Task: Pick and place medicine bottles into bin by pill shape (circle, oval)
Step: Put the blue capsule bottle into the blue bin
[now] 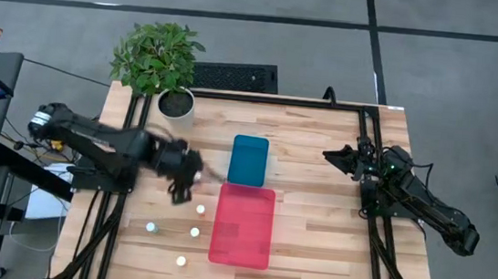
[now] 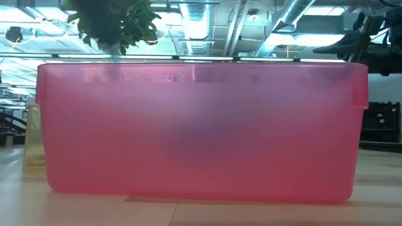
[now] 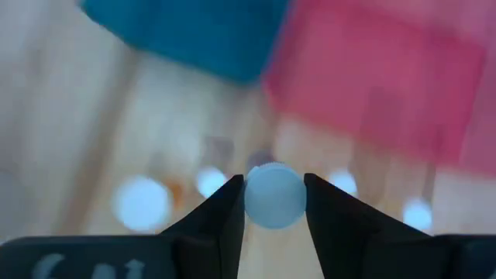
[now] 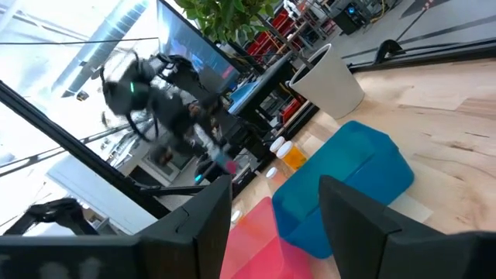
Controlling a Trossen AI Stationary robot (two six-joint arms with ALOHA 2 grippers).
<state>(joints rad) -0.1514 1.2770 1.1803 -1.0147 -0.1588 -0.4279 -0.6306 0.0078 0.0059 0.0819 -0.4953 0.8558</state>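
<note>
My left gripper [image 1: 185, 179] is over the table's left half, just left of the blue bin [image 1: 249, 160], and is shut on a medicine bottle whose round white cap [image 3: 273, 195] shows between its fingers. Several other white-capped bottles stand on the wood: four of them show in the high view [image 1: 200, 210], [image 1: 151, 227], [image 1: 180, 261]. An orange-bodied bottle [image 4: 293, 155] shows beyond the blue bin. The pink bin [image 1: 243, 224] lies nearer than the blue one. My right gripper [image 1: 335, 154] is open and empty at the table's right side. My left gripper pinches the bottle at its white cap [image 3: 256, 203] between its two fingers, one on each side of the cap. The fingers point down at the table from above. The bottle's body is hidden below the cap, but it is off the wood.
A white plant pot [image 1: 176, 103] with a green plant stands at the far left corner. The pink bin's wall [image 2: 201, 132] fills the low view. Bare wood lies between the bins and my right arm [image 1: 417, 200].
</note>
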